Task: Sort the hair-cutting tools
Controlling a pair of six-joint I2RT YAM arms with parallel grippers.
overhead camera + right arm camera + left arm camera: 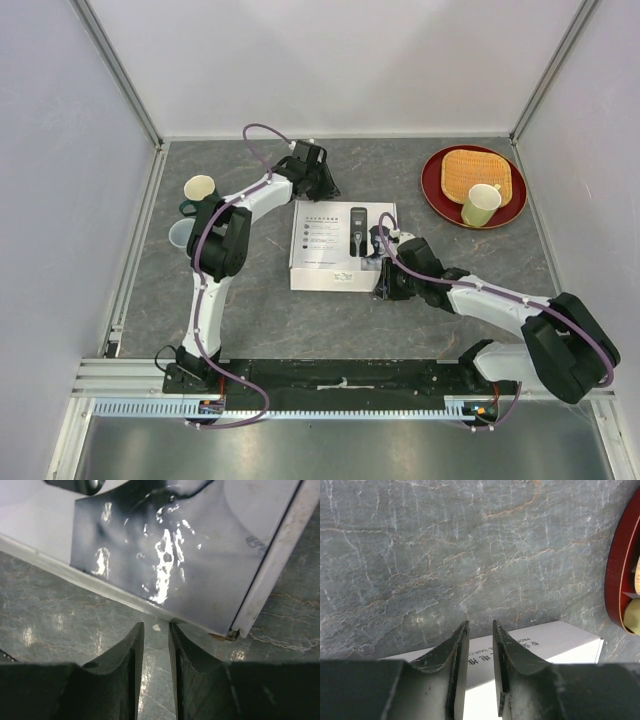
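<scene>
**Jaws.** The left gripper [480, 626] has its jaws slightly apart. The gap is narrow and holds nothing. The right gripper [156, 626] is also slightly parted and empty, with only bare table [60, 605] showing in its gap.

**Position.** The left gripper hangs over the far edge of the white box [325, 245]. The right gripper sits low at the box's near right corner, fingertips just short of the lid [200, 555]. The box is shut. The hair-cutting tools show in no view and are judged to lie inside it.

**Step in hand (judgement): open the box to reach the tools.**
1. Set each pair of fingers across the lid's side wall, not across the base.
2. Take hold on opposite sides so the lid rises level. A one-sided lift is likely to jam it on the base.
3. The lid is glossy, so close firmly before lifting, then lift slowly so the base stays down.
4. Avoid sideways pressure, since the box may slide on the smooth table.

**Markings.**
- **Overhead view:** The lid carries a printed picture of a clipper [358, 232]. Beside it are rows of text too small to read.
- **Left wrist view:** Inverted print at the lid's edge reads in part "HAIR", with Chinese characters beside it. The fingers hide the rest.
- **Right wrist view:** A small mark near the lid's right edge is illegible.
- No brand name can be read.
</scene>
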